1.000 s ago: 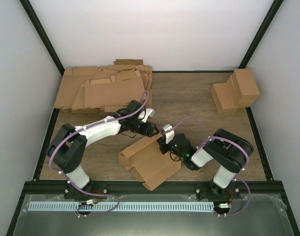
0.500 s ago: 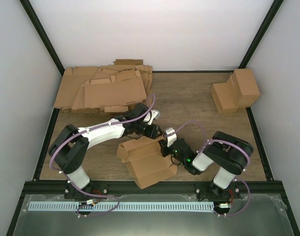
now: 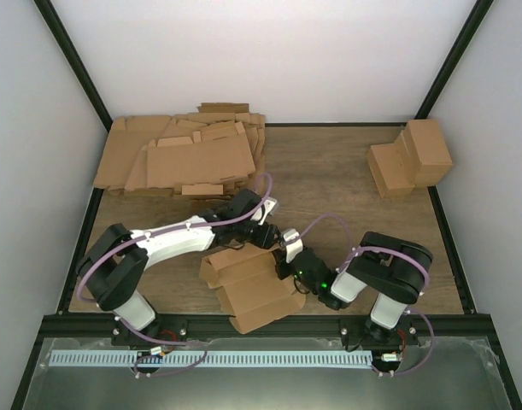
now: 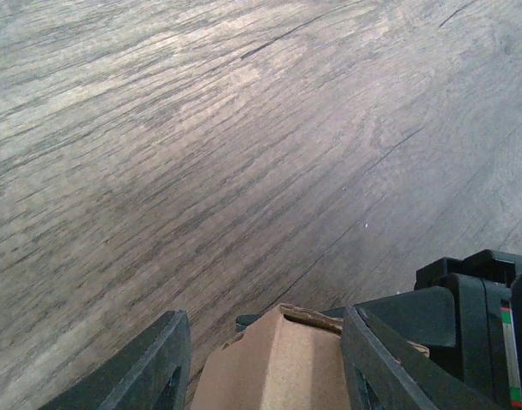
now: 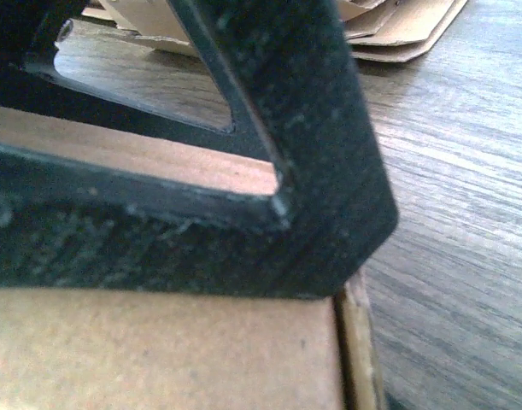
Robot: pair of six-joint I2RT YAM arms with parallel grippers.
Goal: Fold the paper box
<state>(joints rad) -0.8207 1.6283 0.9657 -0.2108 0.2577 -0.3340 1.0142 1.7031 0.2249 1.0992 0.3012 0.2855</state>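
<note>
The paper box lies partly folded on the wood table near the front edge, its walls half raised. My left gripper reaches in from the far side, shut on the box's far wall. In the left wrist view that cardboard wall stands between my fingers, pressed against the right one. My right gripper is slightly open around the box's right wall. The right wrist view shows a black finger pressed flat on brown cardboard. The two grippers nearly touch each other.
A heap of flat cardboard sheets fills the far left of the table and shows in the right wrist view. Two folded boxes stand at the far right. Black frame posts and white walls enclose the table.
The left gripper moved slightly right onto the box's far wall and narrowed on it. The box slid left and toward the front edge, with the right gripper following.
</note>
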